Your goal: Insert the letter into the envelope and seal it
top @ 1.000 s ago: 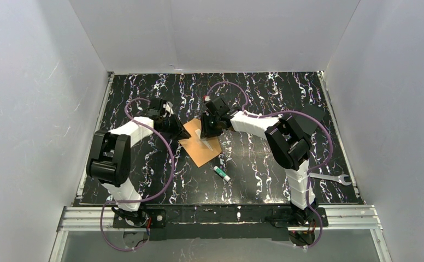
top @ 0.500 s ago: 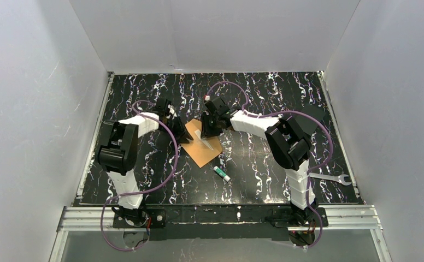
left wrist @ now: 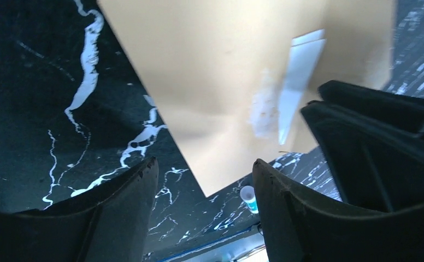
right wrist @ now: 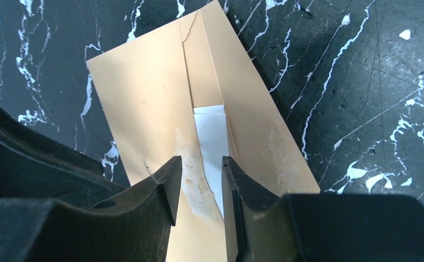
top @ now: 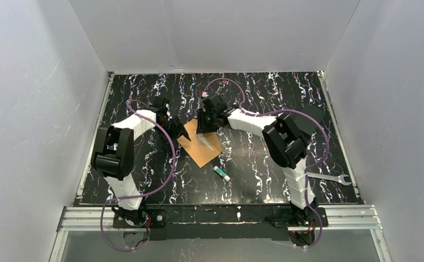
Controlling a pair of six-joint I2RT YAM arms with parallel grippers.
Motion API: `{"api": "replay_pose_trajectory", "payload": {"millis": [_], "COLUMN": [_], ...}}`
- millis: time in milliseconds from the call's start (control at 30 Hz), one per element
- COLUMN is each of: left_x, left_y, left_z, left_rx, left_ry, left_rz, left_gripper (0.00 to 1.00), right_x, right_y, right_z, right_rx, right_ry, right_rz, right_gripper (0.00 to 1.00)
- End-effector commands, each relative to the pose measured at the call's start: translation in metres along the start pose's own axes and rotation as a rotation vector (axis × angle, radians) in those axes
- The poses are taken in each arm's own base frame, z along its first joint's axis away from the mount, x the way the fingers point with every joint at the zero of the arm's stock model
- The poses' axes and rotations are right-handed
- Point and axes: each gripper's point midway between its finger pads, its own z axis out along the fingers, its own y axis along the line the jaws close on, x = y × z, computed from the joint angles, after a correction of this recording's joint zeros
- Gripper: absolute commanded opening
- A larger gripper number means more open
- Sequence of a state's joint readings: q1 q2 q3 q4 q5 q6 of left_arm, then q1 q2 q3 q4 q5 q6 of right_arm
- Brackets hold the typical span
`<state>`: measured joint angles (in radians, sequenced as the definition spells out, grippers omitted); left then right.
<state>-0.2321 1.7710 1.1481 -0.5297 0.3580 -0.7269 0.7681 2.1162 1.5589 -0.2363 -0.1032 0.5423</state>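
The orange-brown envelope (top: 201, 146) lies flat on the black marbled table, back side up, with pale stains along its flaps (right wrist: 144, 98). A white strip (right wrist: 212, 136) shows in the gap between the flaps. The letter is hidden. My left gripper (top: 183, 132) hangs at the envelope's left edge. In the left wrist view it (left wrist: 201, 172) is open with only table and the envelope's corner (left wrist: 226, 71) between its fingers. My right gripper (top: 205, 130) is low over the envelope's far end. It (right wrist: 199, 172) is open with a narrow gap over the stained flap and white strip, gripping nothing.
A green and white glue stick (top: 221, 174) lies just in front of the envelope, and its cap end (left wrist: 248, 197) shows in the left wrist view. A wrench (top: 330, 178) rests near the right front. White walls enclose the table on three sides.
My left gripper has opened, and that arm's elbow has swung inward. The right gripper has shifted slightly left and away over the envelope. The envelope stays where it was.
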Motion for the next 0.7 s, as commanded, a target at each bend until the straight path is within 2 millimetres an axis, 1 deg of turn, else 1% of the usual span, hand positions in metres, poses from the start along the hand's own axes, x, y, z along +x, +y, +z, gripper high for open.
{"api": "replay_pose_trajectory", "payload": {"millis": [0,100,233,367,467,567,667], "left_x": [0.014,0.014,0.013,0.012,0.008,0.002,-0.001], "left_y": [0.018,0.018,0.017,0.014,0.010,0.008,0.009], "left_z": [0.010,0.018,0.026,0.034,0.037,0.038,0.036], "left_rx": [-0.052,-0.044,-0.034,-0.017,-0.006,-0.009,-0.025], "left_ry": [0.049,0.062,0.080,0.101,0.101,0.093,0.081], "left_rz": [-0.055,-0.067,-0.075,-0.081,-0.075,-0.060,-0.049], "left_gripper": [0.62,0.58,0.47,0.35,0.28,0.26,0.26], "right_x": [-0.011,-0.008,0.001,0.010,0.014,0.019,0.014], "right_y": [0.002,-0.002,-0.003,0.006,0.012,0.013,0.013], "right_z": [0.007,0.012,0.015,0.014,0.013,0.015,0.013], "right_rx": [0.012,0.021,0.019,-0.040,-0.082,-0.096,-0.086], "right_ry": [-0.023,-0.008,0.023,0.047,0.055,0.069,0.058], "right_rz": [-0.026,-0.025,-0.013,0.010,0.027,0.044,0.046], "right_gripper": [0.42,0.42,0.41,0.32,0.26,0.25,0.25]}}
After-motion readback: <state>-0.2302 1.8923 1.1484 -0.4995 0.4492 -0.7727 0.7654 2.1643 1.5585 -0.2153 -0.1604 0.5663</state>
